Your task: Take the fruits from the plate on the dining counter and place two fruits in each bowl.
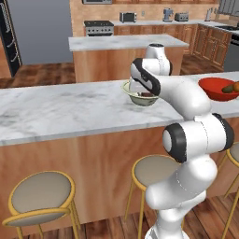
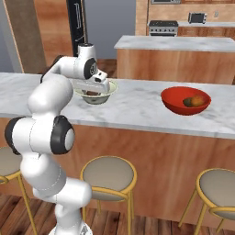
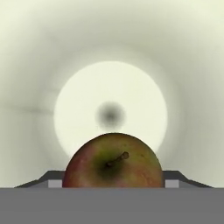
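Observation:
My gripper [image 3: 113, 183] hangs inside the cream bowl [image 3: 39, 65], shut on a round red-green fruit [image 3: 113, 164] with a short stem. The fruit sits between the two fingertips [image 3: 54, 183], above the bowl's pale floor, where its small shadow falls. From the base views the hand [image 1: 147, 93] reaches down into the cream bowl [image 1: 136, 99] on the dining counter [image 1: 70, 112]. The red bowl [image 1: 212, 91] stands further right and holds two fruits [image 1: 230, 87]. The right base view shows the cream bowl [image 2: 104, 97] and the red bowl [image 2: 176, 104] with its fruits [image 2: 195, 101]. The plate is out of view.
Round stools [image 1: 39, 196] with yellow frames stand along the near side of the counter. A shorter marble-topped island [image 1: 121, 44] lies behind it, with cabinets and a stove [image 1: 98, 27] at the back wall.

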